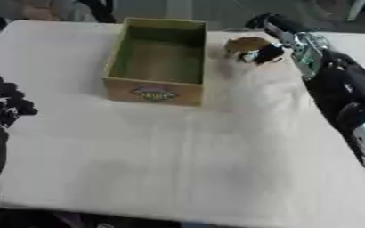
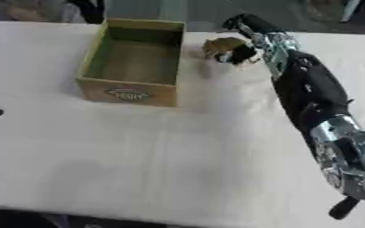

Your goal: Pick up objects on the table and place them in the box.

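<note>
An open cardboard box with a label on its front wall stands at the back middle of the table, and its inside looks empty. Just to its right lies a small round brownish object. My right hand reaches in from the right with its fingers spread open beside that object, close to the tabletop. My left hand hovers at the left edge, fingers level and relaxed, holding nothing.
The pale tabletop stretches wide in front of the box. My right forearm runs along the table's right side. Dark floor and parts of people show beyond the far edge.
</note>
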You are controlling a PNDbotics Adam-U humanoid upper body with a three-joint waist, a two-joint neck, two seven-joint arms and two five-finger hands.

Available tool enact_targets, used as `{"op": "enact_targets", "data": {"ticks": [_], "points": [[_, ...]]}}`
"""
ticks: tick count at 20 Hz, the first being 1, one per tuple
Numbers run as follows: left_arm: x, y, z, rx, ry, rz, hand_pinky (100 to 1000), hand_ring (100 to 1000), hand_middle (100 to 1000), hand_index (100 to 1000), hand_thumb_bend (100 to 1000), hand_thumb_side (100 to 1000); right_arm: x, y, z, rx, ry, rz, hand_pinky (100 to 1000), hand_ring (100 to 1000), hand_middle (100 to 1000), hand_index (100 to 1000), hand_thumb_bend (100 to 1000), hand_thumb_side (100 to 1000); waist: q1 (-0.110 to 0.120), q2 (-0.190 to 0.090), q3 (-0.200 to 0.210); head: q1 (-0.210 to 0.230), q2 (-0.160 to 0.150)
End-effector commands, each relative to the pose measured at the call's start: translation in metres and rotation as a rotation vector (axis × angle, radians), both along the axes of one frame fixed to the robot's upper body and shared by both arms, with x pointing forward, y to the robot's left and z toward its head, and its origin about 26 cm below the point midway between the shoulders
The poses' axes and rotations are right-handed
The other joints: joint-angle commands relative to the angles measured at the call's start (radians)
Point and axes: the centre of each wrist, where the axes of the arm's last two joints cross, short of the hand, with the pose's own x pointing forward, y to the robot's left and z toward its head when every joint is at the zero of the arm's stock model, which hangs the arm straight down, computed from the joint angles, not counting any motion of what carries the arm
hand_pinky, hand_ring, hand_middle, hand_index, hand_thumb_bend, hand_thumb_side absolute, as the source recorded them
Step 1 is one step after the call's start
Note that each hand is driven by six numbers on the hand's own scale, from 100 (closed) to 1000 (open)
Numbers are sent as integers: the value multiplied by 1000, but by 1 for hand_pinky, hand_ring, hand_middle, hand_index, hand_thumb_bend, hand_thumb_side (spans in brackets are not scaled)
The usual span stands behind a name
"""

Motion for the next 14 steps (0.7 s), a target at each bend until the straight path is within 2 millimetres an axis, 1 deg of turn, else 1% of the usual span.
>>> {"op": "enact_targets", "data": {"ticks": [1,8,10,13,14], "points": [[0,-1,9,1,-30,-13,545,512,496,597,263,521,0,-8,10,-16,-31,-24,836,851,773,867,449,331,4,-11,2,-4,-10],[0,-1,9,0,-30,-16,546,512,496,597,263,523,-2,-10,-2,-25,-12,-46,800,818,742,843,446,350,7,-2,7,-7,-17],[0,-1,9,-1,-29,-16,546,511,495,597,264,523,-3,-10,-5,-27,-10,-49,781,798,725,829,421,359,8,1,9,-8,-16],[0,-2,9,-3,-30,-16,546,511,495,597,264,524,-3,-9,-7,-29,-17,-54,718,736,676,795,369,368,9,3,9,-7,-16],[0,-2,9,-3,-30,-16,546,511,495,597,264,524,-3,-8,-8,-29,-21,-56,713,729,673,793,365,368,9,3,8,-6,-16]]}}
